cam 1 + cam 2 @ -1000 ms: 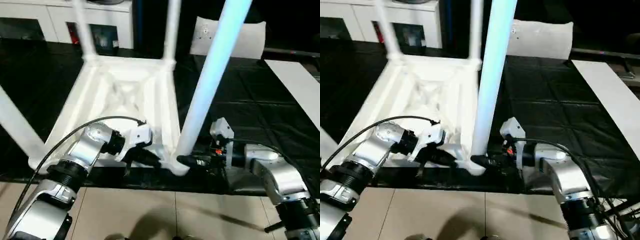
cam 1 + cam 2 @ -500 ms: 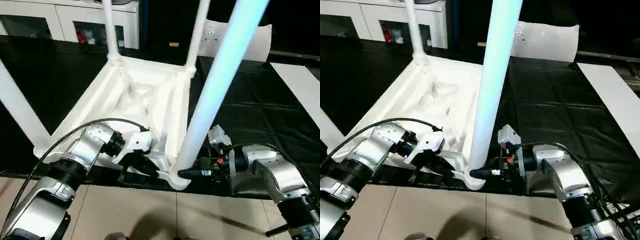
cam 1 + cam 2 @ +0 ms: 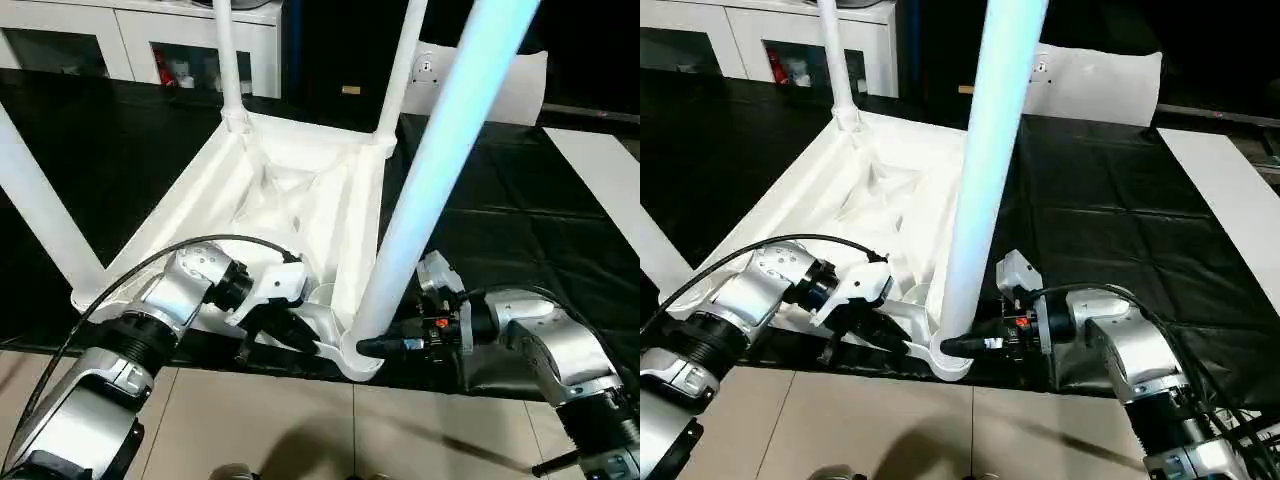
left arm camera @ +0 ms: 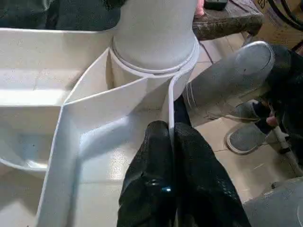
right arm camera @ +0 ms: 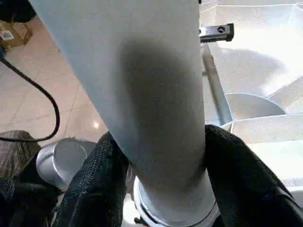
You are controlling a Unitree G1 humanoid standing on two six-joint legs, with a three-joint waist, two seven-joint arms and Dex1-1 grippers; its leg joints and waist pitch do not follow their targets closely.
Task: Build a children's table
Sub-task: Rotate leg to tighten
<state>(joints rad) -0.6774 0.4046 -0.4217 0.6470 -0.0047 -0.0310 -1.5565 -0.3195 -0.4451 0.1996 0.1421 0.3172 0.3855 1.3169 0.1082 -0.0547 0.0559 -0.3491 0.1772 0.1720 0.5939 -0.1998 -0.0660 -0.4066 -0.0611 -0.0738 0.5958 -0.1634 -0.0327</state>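
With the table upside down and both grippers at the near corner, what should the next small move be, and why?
Probably a short twist or downward press on the near leg by the right gripper, whose fingers clasp it just above the corner socket. The left gripper pinches the tabletop rim there, bracing it. All four legs stand upright, so this looks like final seating.

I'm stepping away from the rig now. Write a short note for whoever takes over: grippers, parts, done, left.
Left gripper: shut on a tabletop rib beside the near corner socket.
Right gripper: shut on the near leg just above that socket.
The tabletop lies underside up on the black table, with four legs standing in its corners.
Left: check the near leg is fully seated, release, turn the table upright.
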